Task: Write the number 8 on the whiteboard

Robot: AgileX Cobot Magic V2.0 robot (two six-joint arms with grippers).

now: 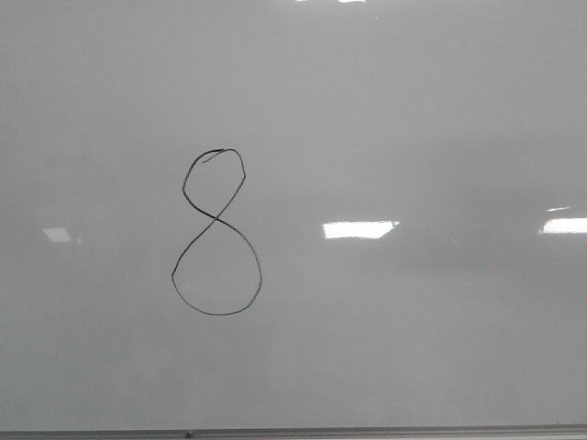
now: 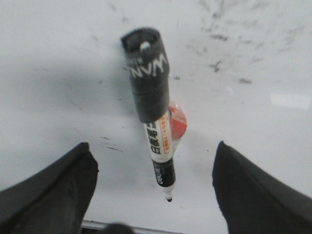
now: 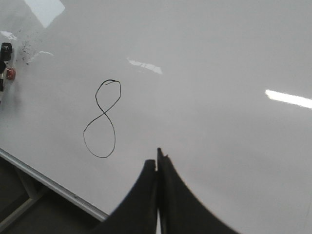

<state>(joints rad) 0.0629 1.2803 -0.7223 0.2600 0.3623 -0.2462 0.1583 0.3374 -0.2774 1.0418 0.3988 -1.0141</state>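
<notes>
The number 8 (image 1: 216, 219) is drawn in thin black line on the whiteboard (image 1: 422, 119), small loop above, larger loop below. It also shows in the right wrist view (image 3: 104, 113). My right gripper (image 3: 159, 160) is shut and empty, hovering over bare board to the right of the 8. My left gripper (image 2: 153, 146) is open, its two dark fingers (image 2: 58, 190) wide apart. Between them a marker (image 2: 155, 122) rests on the board, untouched, with a black wrapped end, white body and bare black tip. The marker also shows small in the right wrist view (image 3: 5, 66). Neither gripper shows in the front view.
A thin metal edge strip (image 1: 367, 431) runs along the board's near side and also shows in the right wrist view (image 3: 48, 183). Old ink smudges (image 2: 229, 68) mark the board beyond the marker. Bright light reflections (image 1: 358, 229) lie on the board.
</notes>
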